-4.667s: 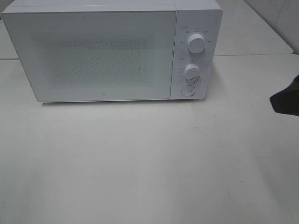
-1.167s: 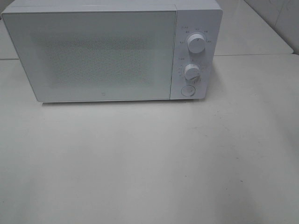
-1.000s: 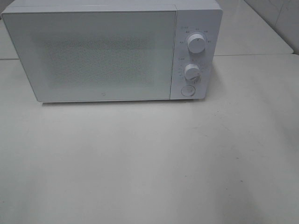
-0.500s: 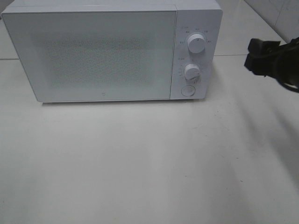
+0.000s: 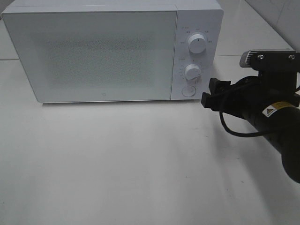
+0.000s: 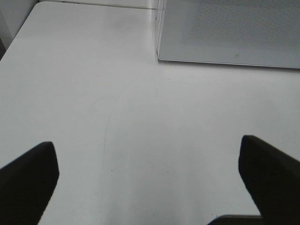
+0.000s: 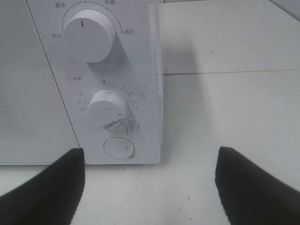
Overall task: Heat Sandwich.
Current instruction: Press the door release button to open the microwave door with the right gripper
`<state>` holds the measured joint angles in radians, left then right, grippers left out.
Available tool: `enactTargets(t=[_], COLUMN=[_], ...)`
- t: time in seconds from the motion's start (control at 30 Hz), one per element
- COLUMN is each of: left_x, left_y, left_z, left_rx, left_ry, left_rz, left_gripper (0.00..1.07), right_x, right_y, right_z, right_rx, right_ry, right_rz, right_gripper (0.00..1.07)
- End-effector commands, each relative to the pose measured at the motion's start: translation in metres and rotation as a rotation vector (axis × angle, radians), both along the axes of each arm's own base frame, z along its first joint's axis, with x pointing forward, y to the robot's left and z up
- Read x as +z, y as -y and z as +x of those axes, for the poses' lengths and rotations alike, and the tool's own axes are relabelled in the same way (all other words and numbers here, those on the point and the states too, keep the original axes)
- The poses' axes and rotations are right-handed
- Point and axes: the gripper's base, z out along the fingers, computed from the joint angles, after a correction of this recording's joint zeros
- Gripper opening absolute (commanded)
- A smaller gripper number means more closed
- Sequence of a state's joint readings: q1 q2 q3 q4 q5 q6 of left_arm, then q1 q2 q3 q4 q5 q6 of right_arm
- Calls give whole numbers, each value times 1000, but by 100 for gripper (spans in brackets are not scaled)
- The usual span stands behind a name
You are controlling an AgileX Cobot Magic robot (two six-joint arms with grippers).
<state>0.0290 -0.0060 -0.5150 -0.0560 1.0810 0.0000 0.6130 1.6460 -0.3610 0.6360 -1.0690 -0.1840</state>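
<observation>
Right wrist view gives you the right gripper [image 7: 151,154] with its two dark fingers [image 7: 47,190] spread wide and nothing between them, only their tips in the picture and the rest cut off. Past the gap you see the microwave [image 7: 140,93] control panel: an upper dial [image 7: 89,35], a lower dial [image 7: 108,108] with scuffing beneath it, and a round button [image 7: 118,147] lowest. The tiny numbers around the lower dial are too fine to read.

In the exterior high view the same gripper [image 5: 208,92] is near the panel's lower right corner, not touching it, and the arm runs off the right edge.

Left wrist view shows you the left gripper [image 6: 147,145] spread wide too, holding nothing above the bare white table [image 6: 117,93], with a lower corner of the microwave [image 6: 225,33] beyond; this gripper is outside the exterior high picture.

The microwave door [image 5: 93,56] is closed, and its dotted, frosted pane lets nothing through. You cannot see the sandwich in any view, so neither its place nor its look can be told.
</observation>
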Motion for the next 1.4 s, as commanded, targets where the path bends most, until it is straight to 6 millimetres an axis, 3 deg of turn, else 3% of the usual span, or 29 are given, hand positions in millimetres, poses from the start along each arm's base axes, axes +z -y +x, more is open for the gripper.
enactTargets(t=[0.03,0.43,0.8,1.1,1.2,1.27,1.37,1.4], left_x=[0,0,0,0,0,0,0,0], left_y=[1,1,1,1,1,1,1,1], left_z=[-1,-1,-1,-1,-1,-1,-1,-1], left_rx=[-4,-4,-4,-4,-4,-4,-4,-4], left_ry=[25,25,22,22,22,22,22,22], left_rz=[-9,-9,-9,-9,-9,-9,-9,-9], left_gripper=[99,99,99,99,99,99,99,99], right_x=[-2,-16,-18,-20,-20,-20,-19,-19], right_y=[-7,-40,-45,-46,-47,-48,-50,-50], right_z=[-3,-9,-13,-14,-15,-15,-15,-15], right_rx=[-27,25,37,-41,-96,-103,-172,-172], right_ry=[21,-24,-53,-102,-123,-128,-158,-158], right_rz=[0,-18,-12,256,474,520,768,768], right_gripper=[76,76,76,76,75,74,70,70])
